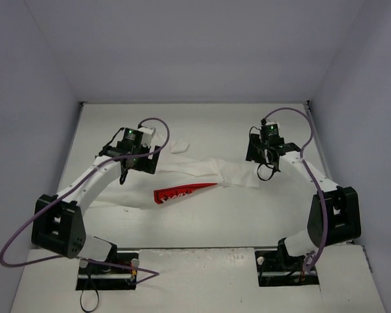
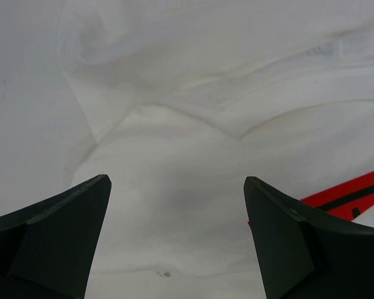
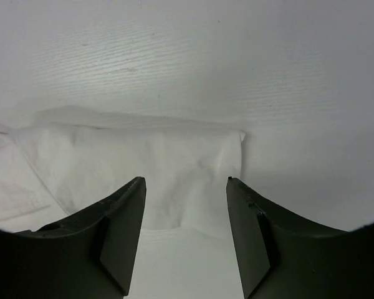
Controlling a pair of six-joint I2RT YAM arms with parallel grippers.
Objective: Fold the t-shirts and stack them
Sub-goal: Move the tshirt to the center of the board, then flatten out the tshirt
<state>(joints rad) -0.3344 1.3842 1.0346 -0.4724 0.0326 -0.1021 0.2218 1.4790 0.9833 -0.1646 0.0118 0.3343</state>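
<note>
T-shirt [image 1: 212, 171]: 1, white, red print [image 1: 182, 194], on your tabletop [image 1: 202, 225].
Left end effector [image 2: 174, 182]: spread, above shirt.
Right end effector [image 3: 186, 180]: spread, above shirt edge.

Overhead overview, close wrist views sharing t-shirt [image 1: 229, 173]

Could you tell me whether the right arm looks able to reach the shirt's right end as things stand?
Probably yes: the right hand hangs open directly over the shirt, near its right end, and nothing visible lies between them.
</note>
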